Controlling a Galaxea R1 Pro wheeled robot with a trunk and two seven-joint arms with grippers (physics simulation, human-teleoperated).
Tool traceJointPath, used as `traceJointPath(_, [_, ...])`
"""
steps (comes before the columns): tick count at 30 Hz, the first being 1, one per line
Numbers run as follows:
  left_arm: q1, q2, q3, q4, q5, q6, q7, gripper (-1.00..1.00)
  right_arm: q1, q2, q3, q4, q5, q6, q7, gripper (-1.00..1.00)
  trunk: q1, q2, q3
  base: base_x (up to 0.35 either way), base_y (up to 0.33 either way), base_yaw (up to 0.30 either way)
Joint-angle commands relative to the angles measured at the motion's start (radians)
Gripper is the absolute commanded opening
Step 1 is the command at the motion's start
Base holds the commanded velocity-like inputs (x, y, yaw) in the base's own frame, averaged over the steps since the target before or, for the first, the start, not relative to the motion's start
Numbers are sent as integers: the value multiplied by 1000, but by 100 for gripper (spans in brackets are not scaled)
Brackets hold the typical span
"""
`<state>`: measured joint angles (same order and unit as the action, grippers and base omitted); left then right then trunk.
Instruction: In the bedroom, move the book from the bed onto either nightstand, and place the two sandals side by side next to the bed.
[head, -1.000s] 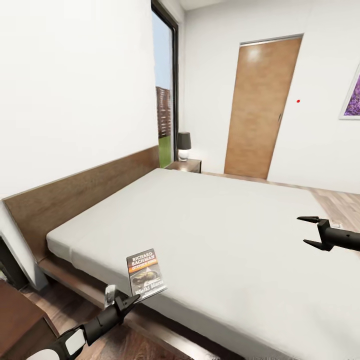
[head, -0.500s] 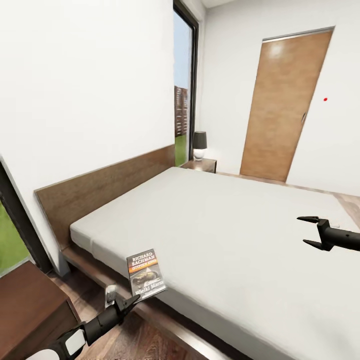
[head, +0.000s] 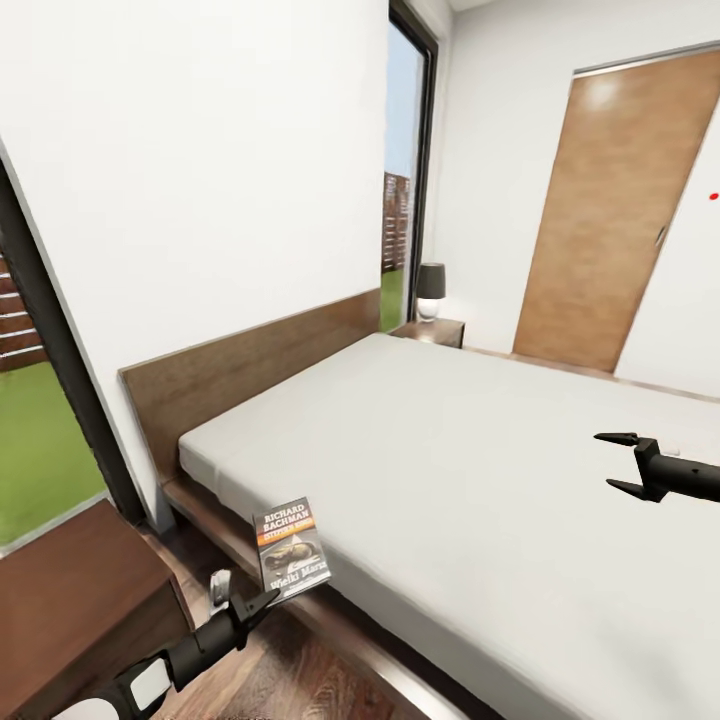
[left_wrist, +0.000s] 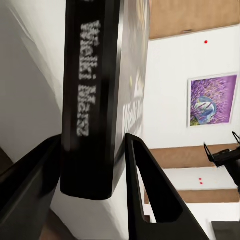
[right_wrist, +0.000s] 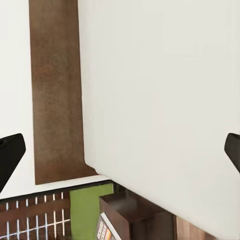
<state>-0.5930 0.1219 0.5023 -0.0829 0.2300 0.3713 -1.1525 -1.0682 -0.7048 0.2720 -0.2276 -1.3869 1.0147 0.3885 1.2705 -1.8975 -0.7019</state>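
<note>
My left gripper (head: 248, 592) is shut on the book (head: 292, 548), a dark paperback with white "Richard Bachman" lettering, held upright in the air at the bed's near corner. In the left wrist view its spine (left_wrist: 90, 100) sits clamped between the two fingers (left_wrist: 150, 190). The bed (head: 450, 470) has a grey mattress and a dark wood headboard (head: 250, 370). One nightstand (head: 70, 590) stands at lower left, beside the held book. A second nightstand (head: 432, 330) stands at the bed's far side. My right gripper (head: 620, 465) hovers open over the mattress. The sandals are out of view.
A small lamp (head: 431, 290) stands on the far nightstand. Tall dark-framed windows (head: 405, 180) flank the headboard wall, and a wooden door (head: 610, 210) is at the back right. Wood-plank floor (head: 300, 680) runs between the near nightstand and the bed frame.
The camera has turned left, so the bed and door have slid right and the near nightstand and left window have come into view. Both arms keep their pose, book still held.
</note>
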Motion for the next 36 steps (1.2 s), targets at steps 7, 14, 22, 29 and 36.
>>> traceJointPath(7, [-1,1,-2,0,12,11,-2,-100,-1,0,6,1,8,1,10,100,0,-1,-1,0,0,69])
traceJointPath(14, [-1,2,-3,0,12,11,-3,-100,-1,3,3,1,5,0,10,100,0,-1,-1,0,0,10])
traceJointPath(22, [-1,4,-4,0,13,11,-3,-100,-1,5,5,1,7,1,10,100,0,-1,-1,0,0,1])
traceJointPath(29, [-1,5,-4,0,12,12,-2,-100,-1,5,6,0,5,-1,9,100,0,-1,-2,0,0,120])
traceJointPath(36, [-1,5,-4,0,12,12,-2,-100,-1,5,6,1,4,-1,9,100,0,-1,-4,0,0,237])
